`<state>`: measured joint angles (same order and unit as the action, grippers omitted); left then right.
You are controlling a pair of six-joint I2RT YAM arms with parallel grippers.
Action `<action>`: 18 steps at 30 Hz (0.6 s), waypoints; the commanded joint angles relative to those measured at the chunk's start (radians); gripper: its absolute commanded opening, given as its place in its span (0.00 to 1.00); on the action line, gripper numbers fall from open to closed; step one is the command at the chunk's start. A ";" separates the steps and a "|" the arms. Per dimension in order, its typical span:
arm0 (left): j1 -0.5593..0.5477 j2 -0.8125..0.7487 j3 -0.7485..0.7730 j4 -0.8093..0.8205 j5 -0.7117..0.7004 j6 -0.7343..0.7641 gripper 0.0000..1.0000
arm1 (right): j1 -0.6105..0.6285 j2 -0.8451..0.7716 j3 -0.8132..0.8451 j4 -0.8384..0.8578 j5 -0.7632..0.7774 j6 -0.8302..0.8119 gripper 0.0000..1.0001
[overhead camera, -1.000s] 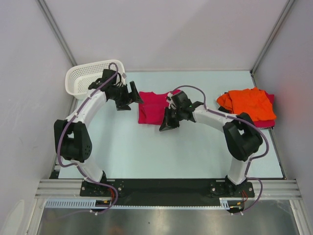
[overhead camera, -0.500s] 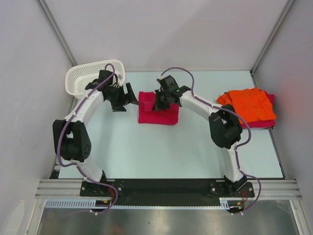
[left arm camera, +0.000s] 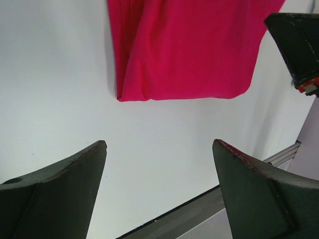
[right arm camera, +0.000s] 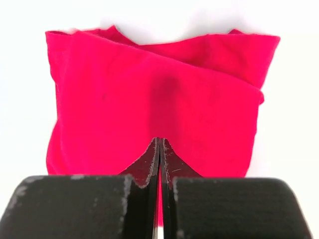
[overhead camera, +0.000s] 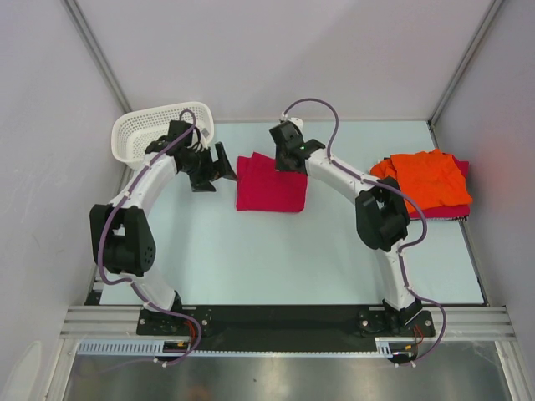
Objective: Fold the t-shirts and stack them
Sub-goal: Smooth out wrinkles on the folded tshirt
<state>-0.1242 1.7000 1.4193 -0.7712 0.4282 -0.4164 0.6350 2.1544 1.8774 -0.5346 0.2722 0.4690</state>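
Pale table (overhead camera: 251,251), folded crimson shirt (overhead camera: 272,188), left pincer (left arm camera: 159,144) spread, right pincer (right arm camera: 159,142) clenched, second crimson shirt (overhead camera: 451,213) mostly under orange shirt (overhead camera: 426,180)

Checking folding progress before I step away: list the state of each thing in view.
Middle red shirt, folded, flat on table.
Orange shirt, rumpled, lying on another red shirt.
Basket, looks empty.
Left gripper, open, holding nothing.
Right gripper, shut, above the middle red shirt.

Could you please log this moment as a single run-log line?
left gripper: open, beside red shirt | right gripper: shut over red shirt, grip unclear | red shirt: folded, mid-table | orange shirt: table's right side
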 commanded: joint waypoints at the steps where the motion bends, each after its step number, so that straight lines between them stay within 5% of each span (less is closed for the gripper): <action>1: 0.008 -0.040 -0.025 0.078 0.081 0.002 0.93 | 0.025 -0.114 -0.062 0.093 0.107 -0.014 0.00; 4: 0.001 -0.030 -0.037 0.162 0.150 -0.031 0.85 | 0.014 -0.183 -0.107 0.091 0.119 0.020 0.00; 7: -0.028 0.048 0.019 0.191 0.190 -0.045 0.40 | -0.027 -0.232 -0.171 0.055 0.087 0.065 0.00; 8: -0.040 0.073 0.041 0.191 0.196 -0.048 0.17 | -0.040 -0.243 -0.207 0.051 0.076 0.071 0.00; 10: -0.080 0.151 0.125 0.190 0.193 -0.048 0.03 | -0.060 -0.277 -0.248 0.045 0.064 0.082 0.00; 11: -0.092 0.176 0.156 0.190 0.193 -0.050 0.12 | -0.064 -0.286 -0.279 0.044 0.059 0.085 0.00; 12: -0.113 0.203 0.190 0.185 0.172 -0.048 0.36 | -0.067 -0.297 -0.291 0.042 0.059 0.088 0.00; 13: -0.120 0.252 0.260 0.178 0.158 -0.048 0.78 | -0.073 -0.304 -0.302 0.042 0.059 0.086 0.00; 14: -0.126 0.283 0.295 0.158 0.143 -0.048 0.90 | -0.077 -0.317 -0.311 0.041 0.059 0.083 0.00; 15: -0.126 0.309 0.332 0.145 0.120 -0.050 0.99 | -0.080 -0.320 -0.322 0.036 0.058 0.082 0.00; 18: -0.126 0.415 0.498 0.107 0.104 -0.044 1.00 | -0.087 -0.324 -0.322 0.015 0.055 0.080 0.00</action>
<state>-0.2520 2.0388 1.7290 -0.6373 0.5594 -0.4690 0.5430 1.8721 1.5654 -0.5072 0.3248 0.5320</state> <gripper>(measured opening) 0.988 0.009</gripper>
